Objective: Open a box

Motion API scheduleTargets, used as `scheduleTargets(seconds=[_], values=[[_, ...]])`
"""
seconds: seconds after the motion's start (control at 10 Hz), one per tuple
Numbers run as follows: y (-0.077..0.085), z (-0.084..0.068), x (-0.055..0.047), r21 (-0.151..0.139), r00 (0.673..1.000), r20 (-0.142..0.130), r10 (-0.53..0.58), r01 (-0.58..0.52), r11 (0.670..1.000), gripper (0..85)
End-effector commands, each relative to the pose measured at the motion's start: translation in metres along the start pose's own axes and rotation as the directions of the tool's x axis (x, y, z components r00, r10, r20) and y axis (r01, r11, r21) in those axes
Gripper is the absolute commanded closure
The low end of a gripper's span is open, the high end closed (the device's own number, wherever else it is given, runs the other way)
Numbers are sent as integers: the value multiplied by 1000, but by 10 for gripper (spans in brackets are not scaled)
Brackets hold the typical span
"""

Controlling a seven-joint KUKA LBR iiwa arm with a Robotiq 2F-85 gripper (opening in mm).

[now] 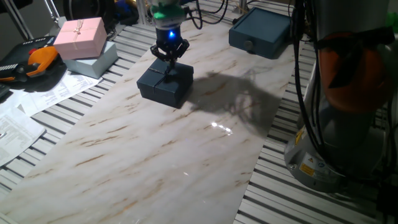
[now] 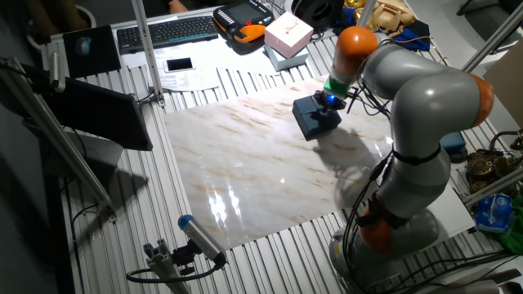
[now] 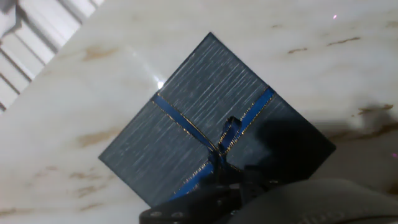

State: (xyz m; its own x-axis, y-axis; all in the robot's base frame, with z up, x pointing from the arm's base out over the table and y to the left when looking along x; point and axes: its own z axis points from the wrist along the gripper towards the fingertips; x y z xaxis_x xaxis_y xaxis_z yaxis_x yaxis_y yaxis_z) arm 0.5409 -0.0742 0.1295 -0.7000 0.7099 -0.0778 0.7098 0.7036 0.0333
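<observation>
The claw [image 1: 169, 58] sits low over the box [image 1: 165, 83] lid, fingers shut at the bow [image 3: 227, 138].

In the hand view, the near corner of the box [image 3: 205, 124] is covered by the dark fingers [image 3: 205, 202], which are themselves cut off by the lower edge and out of focus, so their spread cannot be told. A shadow darkens the box's right corner. In the other fixed view, the box [image 2: 315, 120] is small, the bow cannot be made out, and the gripper [image 2: 330, 100] is mostly a blue glow. In one fixed view, the gripper [image 1: 169, 53] hides the back of the lid, and the arm's upper part runs off the top edge.
</observation>
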Motion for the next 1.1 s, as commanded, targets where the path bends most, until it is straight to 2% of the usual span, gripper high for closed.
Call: scheduleTargets(seconds=[0.0,0.2,0.3,0.4,0.5,0.7,0.9,1.0], values=[[1,0,0,-7,1000,-2,8,-8,1000,850],[4,2,-1,-8,1000,-24,6,-7,1000,850],[5,3,-1,4,1000,-8,13,-13,1000,680],[6,3,0,11,999,1,36,-36,999,340],[7,2,1,15,999,1,52,-52,999,170],[8,5,-1,12,995,4,101,-101,995,170],[10,8,-4,-8,990,13,142,-142,990,170],[13,3,-4,-11,987,15,162,-162,987,170]])
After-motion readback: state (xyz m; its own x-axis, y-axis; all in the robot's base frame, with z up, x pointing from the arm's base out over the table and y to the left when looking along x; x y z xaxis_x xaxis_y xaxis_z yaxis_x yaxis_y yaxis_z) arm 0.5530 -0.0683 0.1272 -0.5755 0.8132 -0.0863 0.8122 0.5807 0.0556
